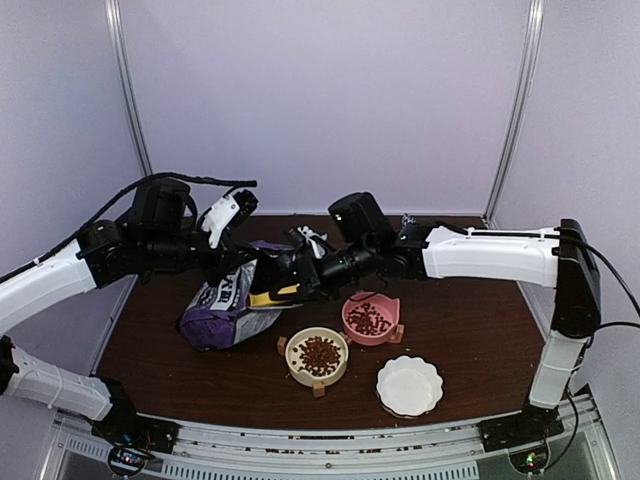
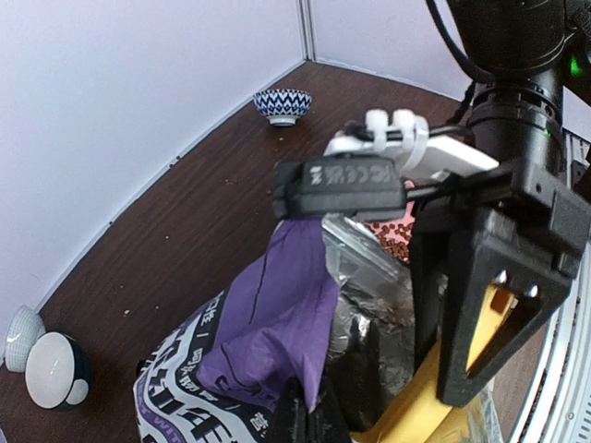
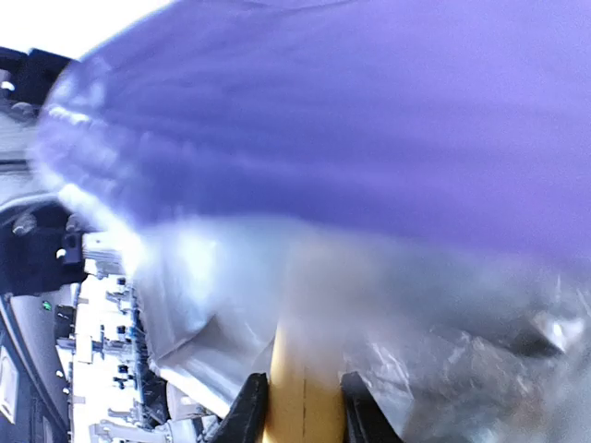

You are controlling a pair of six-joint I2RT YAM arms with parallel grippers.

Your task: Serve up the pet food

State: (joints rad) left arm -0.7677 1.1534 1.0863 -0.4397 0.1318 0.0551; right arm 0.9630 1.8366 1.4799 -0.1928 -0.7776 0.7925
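Reddish-brown pet food fills the pink bowl and the cream bowl. A purple food bag stands tilted on the brown table, its mouth toward the bowls. My left gripper is shut on the bag's purple top flap, holding the mouth up. My right gripper is shut on the handle of a yellow scoop, which reaches into the bag's silver-lined inside. The scoop's bowl is hidden inside the bag. From above, both grippers meet at the bag's mouth.
An empty white scalloped dish sits at the front right of the two filled bowls. A blue-and-white patterned bowl stands at the far edge by the wall. Two round white objects lie beyond the bag's base.
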